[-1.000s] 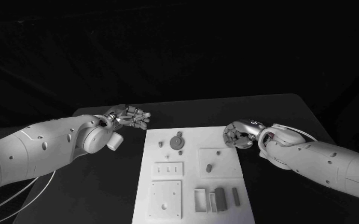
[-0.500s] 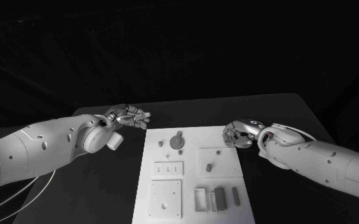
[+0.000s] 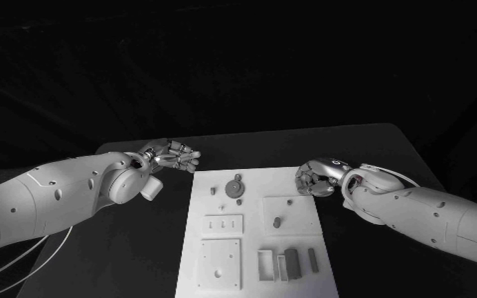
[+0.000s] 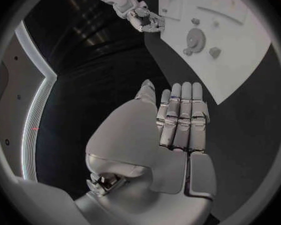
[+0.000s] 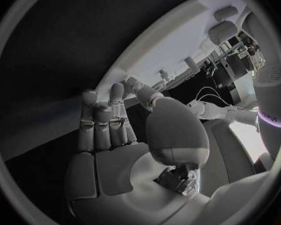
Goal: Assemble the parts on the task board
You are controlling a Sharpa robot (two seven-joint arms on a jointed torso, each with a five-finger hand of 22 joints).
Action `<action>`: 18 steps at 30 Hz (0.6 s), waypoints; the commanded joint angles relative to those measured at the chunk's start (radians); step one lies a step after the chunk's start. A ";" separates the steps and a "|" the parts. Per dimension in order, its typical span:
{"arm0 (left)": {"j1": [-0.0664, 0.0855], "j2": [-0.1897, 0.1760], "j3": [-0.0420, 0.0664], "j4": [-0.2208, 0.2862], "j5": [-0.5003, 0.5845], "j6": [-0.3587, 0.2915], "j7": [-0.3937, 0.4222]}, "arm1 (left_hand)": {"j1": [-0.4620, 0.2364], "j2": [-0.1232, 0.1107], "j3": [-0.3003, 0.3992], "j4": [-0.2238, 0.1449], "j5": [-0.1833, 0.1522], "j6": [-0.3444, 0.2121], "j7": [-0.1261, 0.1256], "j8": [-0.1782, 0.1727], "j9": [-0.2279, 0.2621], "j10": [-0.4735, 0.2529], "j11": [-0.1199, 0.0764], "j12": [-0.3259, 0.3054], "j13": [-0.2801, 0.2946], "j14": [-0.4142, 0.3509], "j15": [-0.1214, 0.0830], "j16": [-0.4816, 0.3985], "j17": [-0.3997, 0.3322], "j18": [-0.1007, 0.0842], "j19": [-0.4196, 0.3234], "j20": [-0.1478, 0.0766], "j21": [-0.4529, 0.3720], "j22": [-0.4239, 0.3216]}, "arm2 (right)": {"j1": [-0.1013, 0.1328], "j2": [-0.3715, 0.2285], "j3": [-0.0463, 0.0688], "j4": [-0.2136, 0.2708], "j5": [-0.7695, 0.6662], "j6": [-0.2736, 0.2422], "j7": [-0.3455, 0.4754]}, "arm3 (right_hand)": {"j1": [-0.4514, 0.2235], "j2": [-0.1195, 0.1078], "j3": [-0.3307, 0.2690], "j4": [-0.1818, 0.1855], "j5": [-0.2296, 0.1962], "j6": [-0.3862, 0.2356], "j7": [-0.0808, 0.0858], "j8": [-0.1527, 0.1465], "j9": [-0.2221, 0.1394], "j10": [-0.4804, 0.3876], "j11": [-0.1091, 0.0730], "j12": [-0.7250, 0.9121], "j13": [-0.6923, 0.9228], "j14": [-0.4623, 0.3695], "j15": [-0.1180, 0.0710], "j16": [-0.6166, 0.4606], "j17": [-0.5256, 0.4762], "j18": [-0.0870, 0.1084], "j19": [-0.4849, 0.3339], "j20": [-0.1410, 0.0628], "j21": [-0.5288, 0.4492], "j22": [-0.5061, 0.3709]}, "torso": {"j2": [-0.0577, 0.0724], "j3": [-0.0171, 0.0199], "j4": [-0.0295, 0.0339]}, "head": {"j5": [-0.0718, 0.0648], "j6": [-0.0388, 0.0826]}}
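Observation:
The white task board (image 3: 256, 198) lies in the middle of the black table. A grey gear (image 3: 234, 188) sits near its far end, a small peg (image 3: 277, 223) stands in a square plate at mid right, and several grey bars (image 3: 288, 265) lie at the near right corner. My left hand (image 3: 175, 156) hovers off the board's far left corner, fingers side by side and holding nothing (image 4: 180, 119). My right hand (image 3: 318, 176) is at the board's far right edge, palm bare, fingers loosely bent (image 5: 106, 127). The left wrist view shows the board (image 4: 240, 65), the gear (image 4: 195, 36) and the right hand (image 4: 143, 17).
A slotted plate (image 3: 224, 225) and a larger square plate (image 3: 220, 265) occupy the board's left side. Bare black table runs along both long sides of the board and beyond its far end. The table's far edge (image 3: 298, 132) lies behind both hands.
My right hand has stayed at the board's far right edge. The parts have not moved.

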 commanded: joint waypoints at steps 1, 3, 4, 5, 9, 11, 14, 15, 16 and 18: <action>0.001 -0.001 0.001 0.007 -0.037 0.020 -0.003 | 0.013 0.012 0.001 -0.001 -0.004 0.011 0.002 0.004 0.000 0.014 -0.004 0.008 0.002 0.012 -0.003 -0.002 0.004 0.019 0.009 -0.009 -0.002 0.003 | -0.004 0.001 -0.002 0.003 -0.006 -0.001 -0.007 | 0.000 0.010 0.000 -0.005 0.003 0.052 0.015 0.007 0.003 0.000 -0.006 0.007 0.001 -0.007 -0.014 0.004 0.001 0.014 0.003 -0.006 0.006 0.018 | 0.000 -0.0002 0.0002 | 0.000 0.000; 0.001 -0.001 0.001 0.010 -0.045 0.014 -0.011 | 0.023 0.012 0.006 0.000 -0.004 0.019 0.003 0.005 -0.001 0.024 -0.007 0.010 0.004 0.026 -0.007 0.003 0.009 0.021 0.022 -0.012 0.004 0.007 | -0.004 0.001 -0.002 0.006 -0.006 -0.006 -0.009 | 0.000 0.011 0.000 -0.005 0.003 0.052 0.015 0.007 0.003 0.000 -0.006 0.007 0.001 -0.007 -0.014 0.004 0.001 0.014 0.003 -0.006 0.006 0.018 | 0.000 -0.0001 0.0000 | 0.000 -0.001; 0.001 -0.001 0.001 0.011 -0.049 0.010 -0.016 | 0.024 0.012 0.008 0.000 -0.004 0.024 0.004 0.006 -0.001 0.031 -0.010 0.012 0.006 0.034 -0.010 0.006 0.013 0.021 0.029 -0.014 0.008 0.009 | -0.004 0.000 -0.002 0.008 -0.006 -0.008 -0.010 | 0.000 0.011 0.000 -0.005 0.003 0.052 0.015 0.007 0.003 0.000 -0.006 0.007 0.002 -0.007 -0.014 0.004 0.001 0.014 0.003 -0.006 0.006 0.018 | 0.000 0.0000 -0.0003 | 0.000 -0.001; 0.001 -0.002 0.001 0.013 -0.056 0.006 -0.020 | 0.023 0.011 0.008 0.000 -0.004 0.028 0.005 0.006 -0.001 0.037 -0.012 0.013 0.008 0.039 -0.012 0.008 0.015 0.022 0.035 -0.016 0.010 0.011 | -0.004 0.000 -0.002 0.010 -0.006 -0.010 -0.011 | 0.000 0.011 0.000 -0.006 0.003 0.053 0.015 0.007 0.003 0.000 -0.006 0.007 0.002 -0.007 -0.014 0.004 0.001 0.014 0.003 -0.006 0.006 0.018 | 0.000 0.0000 -0.0005 | 0.000 -0.001; 0.002 -0.005 0.004 0.020 -0.098 0.041 -0.095 | 0.001 0.000 0.003 0.001 -0.004 0.034 0.006 0.002 -0.005 0.055 -0.019 0.017 0.014 0.057 -0.020 0.012 0.026 0.021 0.051 -0.022 0.018 0.019 | -0.003 -0.008 0.009 0.039 -0.006 0.010 -0.042 | 0.000 0.010 0.001 -0.007 0.003 0.052 0.015 0.006 0.003 0.000 -0.007 0.007 0.002 -0.007 -0.014 0.003 0.001 0.014 0.003 -0.006 0.006 0.018 | 0.000 0.0004 -0.0012 | 0.002 0.000; 0.005 -0.008 0.005 0.018 -0.136 0.102 -0.161 | -0.039 -0.013 -0.013 0.002 -0.005 0.018 0.013 -0.010 -0.010 0.051 -0.016 0.012 0.015 0.051 -0.017 0.007 0.028 0.017 0.047 -0.022 0.016 0.020 | 0.002 -0.008 0.018 0.054 -0.006 0.023 -0.057 | 0.003 0.008 0.002 -0.013 0.003 0.050 0.015 0.004 0.003 -0.001 -0.006 0.006 0.003 -0.009 -0.015 0.002 0.002 0.014 0.001 -0.006 0.006 0.018 | -0.001 0.0000 -0.0018 | 0.000 0.003; 0.014 -0.002 0.005 0.027 -0.225 0.100 -0.204 | -0.092 -0.026 -0.041 0.001 -0.004 0.007 0.019 -0.019 -0.015 0.064 -0.022 0.015 0.023 0.061 -0.022 0.010 0.038 0.020 0.054 -0.028 0.020 0.026 | 0.023 -0.001 0.022 0.070 0.003 0.039 -0.079 | 0.005 0.008 0.004 -0.019 0.003 0.046 0.016 0.000 0.002 -0.003 -0.006 0.005 0.003 -0.011 -0.014 0.001 0.002 0.014 -0.001 -0.006 0.005 0.018 | -0.001 -0.0009 -0.0028 | -0.003 0.004; 0.014 0.000 0.006 0.030 -0.226 0.098 -0.219 | -0.100 -0.028 -0.044 0.001 -0.004 0.009 0.018 -0.019 -0.015 0.071 -0.026 0.019 0.027 0.067 -0.025 0.014 0.042 0.021 0.059 -0.030 0.024 0.029 | 0.029 0.000 0.023 0.076 0.006 0.048 -0.087 | 0.005 0.008 0.004 -0.019 0.003 0.046 0.016 0.000 0.002 -0.003 -0.006 0.005 0.003 -0.011 -0.014 0.001 0.002 0.014 -0.001 -0.006 0.005 0.018 | -0.001 -0.0010 -0.0032 | -0.001 0.005; 0.016 0.003 0.007 0.033 -0.227 0.096 -0.236 | -0.115 -0.031 -0.050 0.001 -0.004 0.013 0.017 -0.018 -0.015 0.083 -0.032 0.025 0.033 0.078 -0.031 0.021 0.050 0.023 0.071 -0.034 0.030 0.034 | 0.037 0.002 0.025 0.083 0.008 0.052 -0.093 | 0.005 0.008 0.004 -0.019 0.003 0.046 0.016 0.000 0.002 -0.003 -0.006 0.005 0.003 -0.012 -0.014 0.001 0.002 0.014 -0.001 -0.006 0.005 0.018 | -0.002 -0.0009 -0.0023 | -0.001 0.006; 0.021 0.009 0.008 0.036 -0.237 0.094 -0.260 | -0.136 -0.031 -0.056 0.002 -0.004 0.021 0.013 -0.016 -0.014 0.098 -0.040 0.032 0.045 0.092 -0.039 0.030 0.065 0.024 0.083 -0.042 0.039 0.043 | 0.052 0.002 0.025 0.099 0.009 0.062 -0.106 | 0.005 0.008 0.004 -0.020 0.003 0.046 0.016 0.000 0.002 -0.003 -0.005 0.005 0.004 -0.012 -0.014 0.001 0.002 0.014 -0.001 -0.006 0.005 0.018 | -0.002 -0.0022 -0.0009 | -0.002 0.007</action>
